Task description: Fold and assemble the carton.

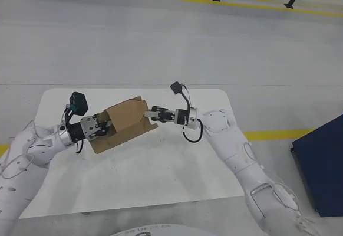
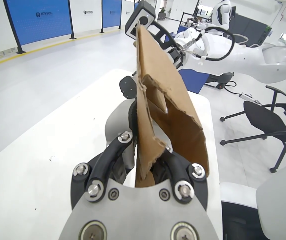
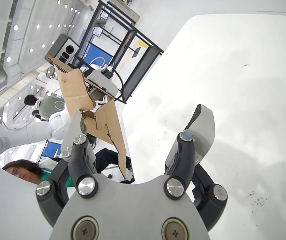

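Your left jaws are clamped on one end of the partly folded cardboard carton (image 1: 121,123), holding it over the white tabletop (image 1: 160,177); your right jaws stand spread wide at its opposite end.

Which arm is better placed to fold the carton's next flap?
Right, probably. The left gripper is shut on one end of the carton, holding it; the right gripper is open and free beside the opposite end.
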Robot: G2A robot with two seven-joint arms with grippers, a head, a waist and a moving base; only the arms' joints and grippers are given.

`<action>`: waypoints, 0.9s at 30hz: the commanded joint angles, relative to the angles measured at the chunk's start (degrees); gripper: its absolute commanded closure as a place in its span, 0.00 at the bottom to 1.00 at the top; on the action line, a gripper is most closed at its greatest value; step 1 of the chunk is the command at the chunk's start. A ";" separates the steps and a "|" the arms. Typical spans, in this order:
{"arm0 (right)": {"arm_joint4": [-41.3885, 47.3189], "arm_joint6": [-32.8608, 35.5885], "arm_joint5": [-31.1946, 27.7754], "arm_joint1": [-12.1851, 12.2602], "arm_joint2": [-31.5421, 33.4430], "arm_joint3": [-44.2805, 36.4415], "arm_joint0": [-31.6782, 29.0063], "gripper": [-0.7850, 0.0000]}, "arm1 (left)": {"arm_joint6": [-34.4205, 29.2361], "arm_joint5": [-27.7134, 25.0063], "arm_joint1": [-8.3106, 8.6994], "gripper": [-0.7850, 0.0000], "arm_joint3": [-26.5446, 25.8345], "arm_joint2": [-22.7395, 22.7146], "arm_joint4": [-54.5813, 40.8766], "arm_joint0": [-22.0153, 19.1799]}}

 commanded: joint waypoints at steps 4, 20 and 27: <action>1.19 -0.51 -0.53 0.01 0.23 0.09 -0.18 0.09 | 0.23 -0.62 0.13 1.00 -0.22 0.27 -0.11 -0.10; -0.94 -3.96 2.95 -0.23 -0.58 1.28 0.83 0.12 | 1.29 -1.19 0.73 1.00 -1.15 1.27 0.16 0.25; 0.06 -0.28 0.62 -0.22 -1.42 0.61 0.71 0.06 | 1.06 0.23 0.88 1.00 -0.52 1.63 0.42 -0.29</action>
